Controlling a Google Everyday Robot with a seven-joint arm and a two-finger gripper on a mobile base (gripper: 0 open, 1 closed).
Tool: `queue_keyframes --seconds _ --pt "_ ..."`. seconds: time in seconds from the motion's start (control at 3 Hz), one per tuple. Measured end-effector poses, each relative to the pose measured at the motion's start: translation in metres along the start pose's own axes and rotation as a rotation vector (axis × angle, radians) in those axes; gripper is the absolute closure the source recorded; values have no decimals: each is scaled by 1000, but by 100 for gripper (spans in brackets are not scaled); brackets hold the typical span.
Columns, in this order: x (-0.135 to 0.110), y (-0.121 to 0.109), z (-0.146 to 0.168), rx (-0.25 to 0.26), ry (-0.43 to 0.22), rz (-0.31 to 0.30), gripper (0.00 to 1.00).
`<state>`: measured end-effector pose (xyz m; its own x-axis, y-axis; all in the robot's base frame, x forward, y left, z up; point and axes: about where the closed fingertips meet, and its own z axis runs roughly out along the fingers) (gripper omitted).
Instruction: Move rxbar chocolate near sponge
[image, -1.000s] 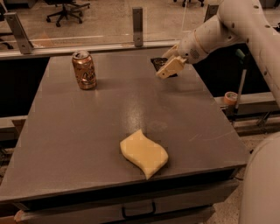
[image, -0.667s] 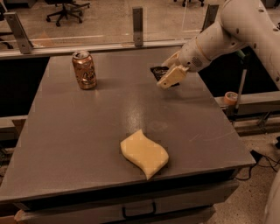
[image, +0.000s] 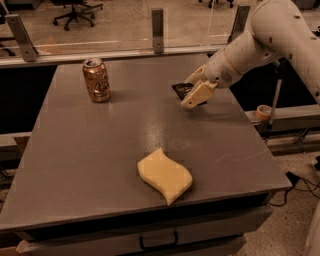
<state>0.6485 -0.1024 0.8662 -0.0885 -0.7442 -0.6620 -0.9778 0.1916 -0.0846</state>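
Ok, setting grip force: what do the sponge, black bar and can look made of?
Sponge: pale yellow foam, matte, with soft wavy edges.
Rxbar chocolate: probably thin plastic film, dark; partly hidden by the end effector at the table's far right.
Can: metal, likely aluminium, with a glossy copper sheen.

Arm reaches in from the right, tool (image: 185, 93) tilted down-left, low.

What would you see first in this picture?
The big white robot arm reaching in from the right, its hand at a small black snack-bar wrapper on the far right of the grey table. Then the pale yellow wavy foam sponge near the front edge, and the copper-brown soda can standing at the far left.
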Motion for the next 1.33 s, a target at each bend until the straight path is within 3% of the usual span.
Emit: queue_keyframes --seconds 1.0,1.33 --pt "25 110 -3 -170 81 -68 100" --pt "22 143 1 -252 85 -75 82"
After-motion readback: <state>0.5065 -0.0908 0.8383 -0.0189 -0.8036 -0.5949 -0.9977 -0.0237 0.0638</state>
